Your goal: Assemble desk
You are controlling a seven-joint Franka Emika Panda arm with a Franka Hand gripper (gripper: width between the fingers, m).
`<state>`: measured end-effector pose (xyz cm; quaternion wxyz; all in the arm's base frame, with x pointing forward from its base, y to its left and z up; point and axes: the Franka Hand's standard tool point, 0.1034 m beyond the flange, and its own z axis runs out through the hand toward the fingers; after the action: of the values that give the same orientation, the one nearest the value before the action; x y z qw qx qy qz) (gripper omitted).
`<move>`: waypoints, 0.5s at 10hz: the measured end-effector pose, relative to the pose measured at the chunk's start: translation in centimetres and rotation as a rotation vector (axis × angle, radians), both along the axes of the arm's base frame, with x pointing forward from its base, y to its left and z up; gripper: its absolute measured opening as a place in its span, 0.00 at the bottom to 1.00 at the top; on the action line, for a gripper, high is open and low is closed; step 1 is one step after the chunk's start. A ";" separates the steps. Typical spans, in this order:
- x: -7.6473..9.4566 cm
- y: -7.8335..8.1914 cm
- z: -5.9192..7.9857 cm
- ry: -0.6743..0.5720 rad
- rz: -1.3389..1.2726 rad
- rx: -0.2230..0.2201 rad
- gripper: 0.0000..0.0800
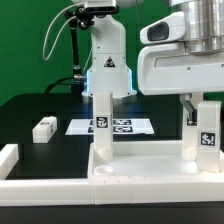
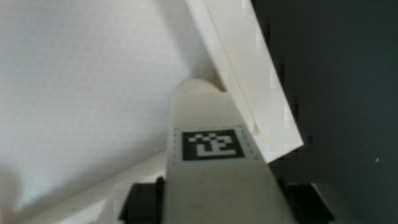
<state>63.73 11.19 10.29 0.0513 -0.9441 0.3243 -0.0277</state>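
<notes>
While the gripper (image 1: 203,120) is closed on a block leg (image 1: 207,137) at the exterior view's right, the whole coming move turns on how that leg sits over the desk top (image 1: 150,170): its long axis stands upright, straight below the fingers, with its lower end at or just above the corner of the top. The wrist view looks down along the tagged leg (image 2: 210,150) with a dark finger (image 2: 146,200) on either side of it, and the raised rim (image 2: 249,80) of the top runs just beside it; whether the leg already touches the panel I cannot tell. 2 other legs stand upright on the top, 1 toward the exterior view's left and 1 beside the held leg, and 1 loose leg (image 1: 45,128) lies on the table well apart from the desk top, near the marker board (image 1: 112,126). I judge the next motion is the gripper opening to let go of the leg.
</notes>
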 end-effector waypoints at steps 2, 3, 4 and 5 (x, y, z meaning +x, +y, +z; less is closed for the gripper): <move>-0.1 0.3 0.1 0.037 -0.412 0.029 0.36; 0.1 0.3 0.1 0.071 -0.643 0.073 0.36; 0.2 0.2 0.2 0.088 -0.805 0.097 0.36; 0.2 0.6 0.2 0.098 -0.909 0.102 0.36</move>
<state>63.90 11.77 10.49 0.0650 -0.7027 0.7084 0.0131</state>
